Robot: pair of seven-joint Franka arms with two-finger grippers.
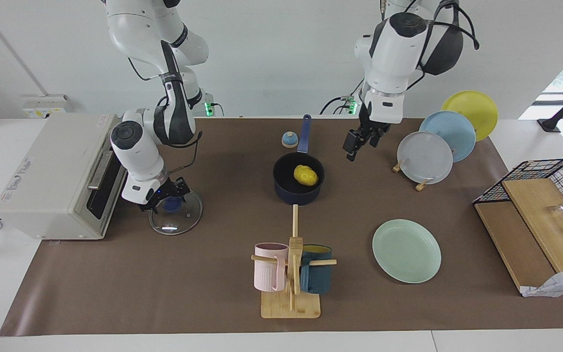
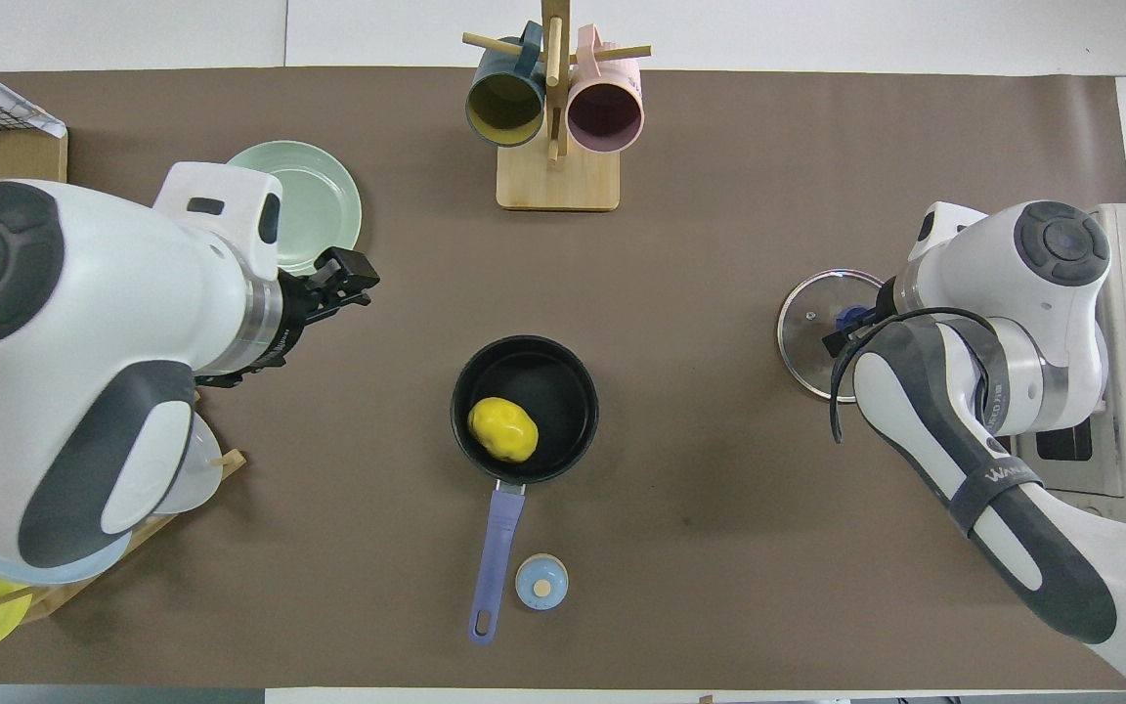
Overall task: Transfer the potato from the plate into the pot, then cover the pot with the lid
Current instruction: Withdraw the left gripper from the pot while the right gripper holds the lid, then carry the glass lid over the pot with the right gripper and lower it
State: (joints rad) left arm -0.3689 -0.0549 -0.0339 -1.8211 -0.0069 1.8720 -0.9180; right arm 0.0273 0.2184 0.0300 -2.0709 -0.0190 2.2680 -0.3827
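Brown mat covers your table, with the mint plate bare toward the left arm's end and the pot mid-table holding the potato. Your left gripper hangs empty in the air, over the mat between pot and plate rack, fingers apart. Your right gripper sits down at the knob of the lid, which lies flat on the mat beside the toaster oven; can't tell if it has closed on the knob.

Yellow potato in navy pot; lid off; plate bare.
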